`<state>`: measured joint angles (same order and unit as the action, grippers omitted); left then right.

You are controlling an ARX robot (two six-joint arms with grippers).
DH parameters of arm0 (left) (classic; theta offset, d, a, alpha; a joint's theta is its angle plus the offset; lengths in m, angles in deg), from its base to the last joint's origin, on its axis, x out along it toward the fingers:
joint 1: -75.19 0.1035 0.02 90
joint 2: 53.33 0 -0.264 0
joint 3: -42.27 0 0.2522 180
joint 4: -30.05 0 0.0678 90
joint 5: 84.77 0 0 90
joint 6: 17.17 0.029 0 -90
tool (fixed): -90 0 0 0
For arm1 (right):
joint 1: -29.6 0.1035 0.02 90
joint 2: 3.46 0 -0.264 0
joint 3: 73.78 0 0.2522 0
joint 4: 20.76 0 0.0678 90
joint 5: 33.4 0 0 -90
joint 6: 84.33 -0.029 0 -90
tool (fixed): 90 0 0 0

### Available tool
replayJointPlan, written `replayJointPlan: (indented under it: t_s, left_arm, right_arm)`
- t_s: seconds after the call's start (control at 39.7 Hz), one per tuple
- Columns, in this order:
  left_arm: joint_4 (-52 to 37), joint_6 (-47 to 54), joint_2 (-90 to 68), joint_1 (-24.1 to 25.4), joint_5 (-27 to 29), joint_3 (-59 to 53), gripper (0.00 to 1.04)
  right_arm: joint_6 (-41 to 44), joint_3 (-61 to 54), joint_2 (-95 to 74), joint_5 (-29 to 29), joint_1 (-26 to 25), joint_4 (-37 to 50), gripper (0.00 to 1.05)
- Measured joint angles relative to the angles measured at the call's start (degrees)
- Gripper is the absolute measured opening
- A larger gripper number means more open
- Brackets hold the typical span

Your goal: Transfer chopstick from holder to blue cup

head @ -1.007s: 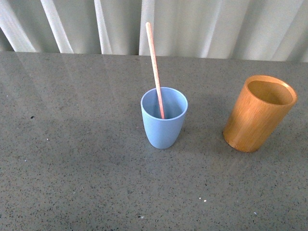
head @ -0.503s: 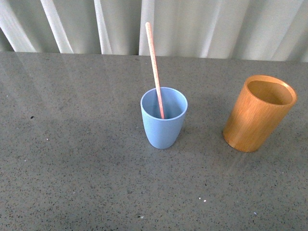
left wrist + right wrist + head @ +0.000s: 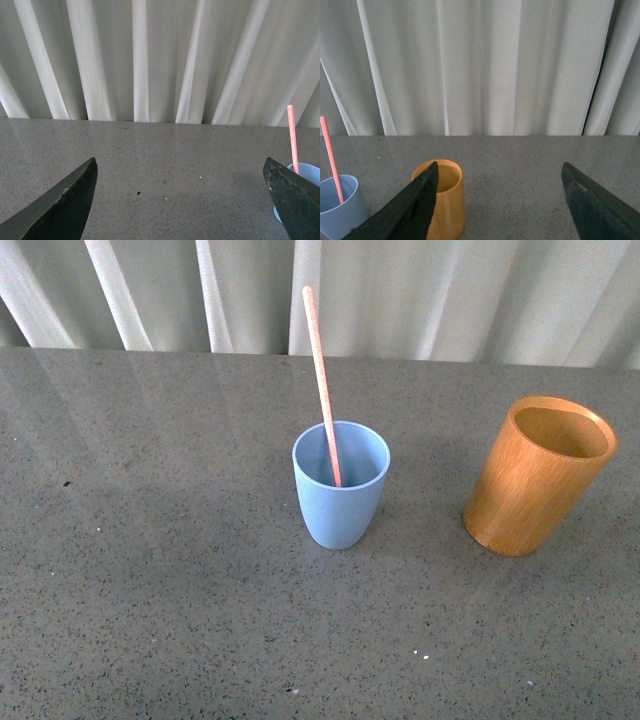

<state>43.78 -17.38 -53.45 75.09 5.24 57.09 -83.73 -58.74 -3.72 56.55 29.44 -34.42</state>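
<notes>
Chopstick first: from the front camera I count one, standing in the blue cup with its long axis near upright, top tilted slightly left and toward the curtain. One cup, one holder, the holder well apart to the cup's right on the grey table. I read no writing or brand on anything. Neither arm shows here.

My left wrist camera shows the left gripper spread wide, holding nothing, the chopstick and cup beyond one finger.

My right wrist camera shows the right gripper likewise apart and empty, the holder behind one finger.
</notes>
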Motion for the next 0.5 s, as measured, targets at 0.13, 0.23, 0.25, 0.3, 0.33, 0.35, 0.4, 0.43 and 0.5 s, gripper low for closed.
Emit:
replayJointPlan:
  t_s: [0.13,0.23,0.25,0.3,0.33,0.35,0.4,0.43,0.5]
  left_arm:
    - [0.0,0.0,0.0,0.0,0.0,0.0,0.98]
    - [0.0,0.0,0.0,0.0,0.0,0.0,0.98]
    - [0.0,0.0,0.0,0.0,0.0,0.0,0.98]
    - [0.0,0.02,0.0,0.0,0.0,0.0,0.98]
    - [0.0,0.0,0.0,0.0,0.0,0.0,0.98]
    - [0.0,0.0,0.0,0.0,-0.02,0.0,0.98]
    - [0.0,0.0,0.0,0.0,0.0,0.0,0.98]
    - [0.0,0.0,0.0,0.0,0.0,0.0,0.98]
    - [0.0,0.0,0.0,0.0,0.0,0.0,0.98]
  right_arm:
    - [-0.09,0.0,0.0,0.0,0.0,0.0,0.97]
    - [-0.15,0.0,0.0,0.0,0.0,0.0,0.94]
    - [-0.15,0.0,0.0,0.0,0.0,0.0,0.94]
    - [-0.22,0.0,0.0,0.0,0.0,0.0,0.95]
    - [-0.22,0.0,0.0,0.0,0.0,0.0,0.95]
    - [-0.22,0.0,0.0,0.02,0.0,0.0,0.95]
    - [-0.22,0.0,0.0,0.02,0.0,0.0,0.95]
    - [-0.22,0.0,0.0,0.0,0.0,0.0,0.95]
    - [-0.22,0.0,0.0,0.0,0.0,0.0,0.95]
